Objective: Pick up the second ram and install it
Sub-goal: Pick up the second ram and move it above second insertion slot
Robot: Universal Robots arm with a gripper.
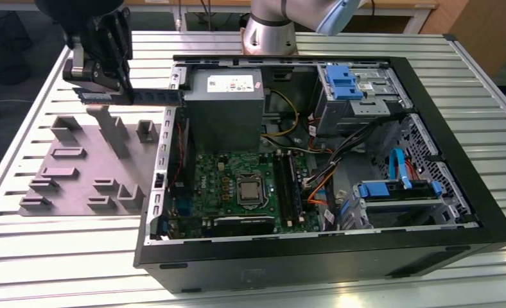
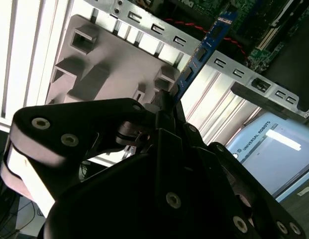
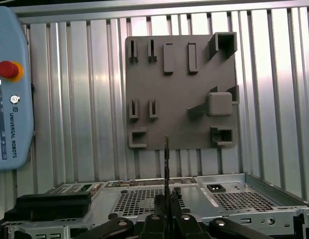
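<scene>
Metal slatted bench (image 1: 30,244), open black case (image 1: 458,212), grey holder plate (image 1: 73,160), then the pincer (image 1: 114,90) clenched on the second ram (image 1: 155,97), up in the air near the plate, one end by the case wall. It's gripped near its middle, but I reckon it could tilt or clip that wall.

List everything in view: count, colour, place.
table: one, silver, slatted.
computer case: one, black, open, mid-table.
second ram: one, blue-green, held level above the table, beside the computer case.
fixture tray: one, grey, on the table at the exterior view's left.
motherboard: one, green, inside the computer case.
power supply: one, grey, inside the computer case.
drive brackets: two, blue, inside the computer case.
teach pendant: one, pale blue, on the table.
pincer: one, black, shut on the second ram.
</scene>
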